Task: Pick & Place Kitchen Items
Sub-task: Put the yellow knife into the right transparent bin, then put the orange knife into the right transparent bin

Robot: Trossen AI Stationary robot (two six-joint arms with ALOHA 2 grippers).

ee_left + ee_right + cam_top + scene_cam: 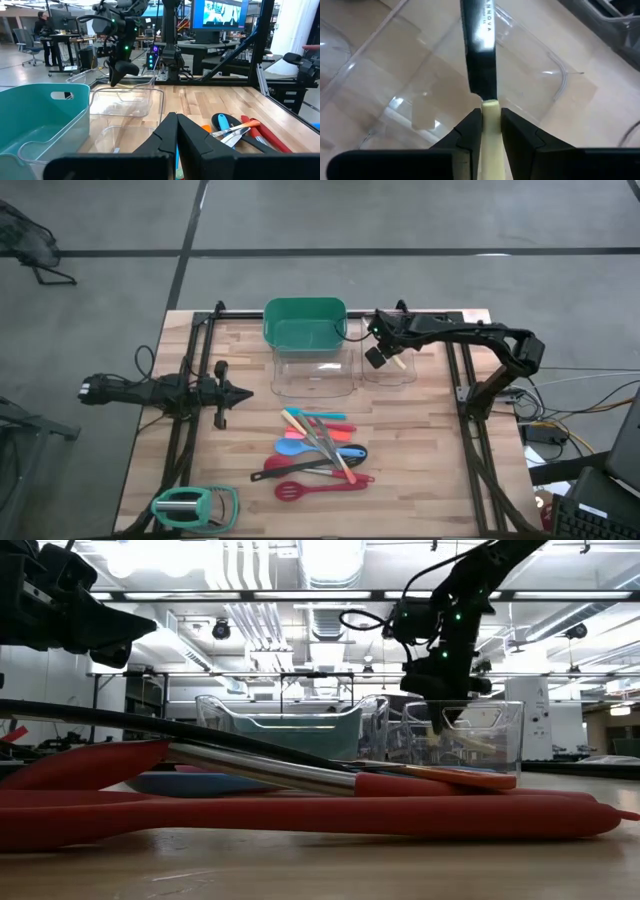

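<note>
Above the small clear bin (392, 365) at the far right of the counter (420, 460), the right gripper (384, 356) hangs with its fingers (470, 131) pinched on the cream handle of a black-bladed spatula (481, 60). From the right wrist camera, the handle sits squarely between the two dark fingers and the black blade reaches out past their tips over the bin's clear floor. From table height, the gripper (440, 690) stands just over the bin's rim (465, 705); whether the blade touches the bin floor is hard to judge from these angles.

Beside that bin sit a larger clear bin (313, 373) and, behind it, a green bin (304, 323). Well apart from them, toward the near middle of the counter, the rest of the utensils lie in a loose pile (320, 455): a red slotted turner (310, 490), a blue spoon (298, 446), a yellow-handled piece and metal tongs crossing over the others.

At the left side of the counter the left gripper (238, 391) waits level with the boards, its fingers (167, 137) closed together on nothing and pointing toward the bins. A mint-green gadget (193, 506) lies at the near left corner.
</note>
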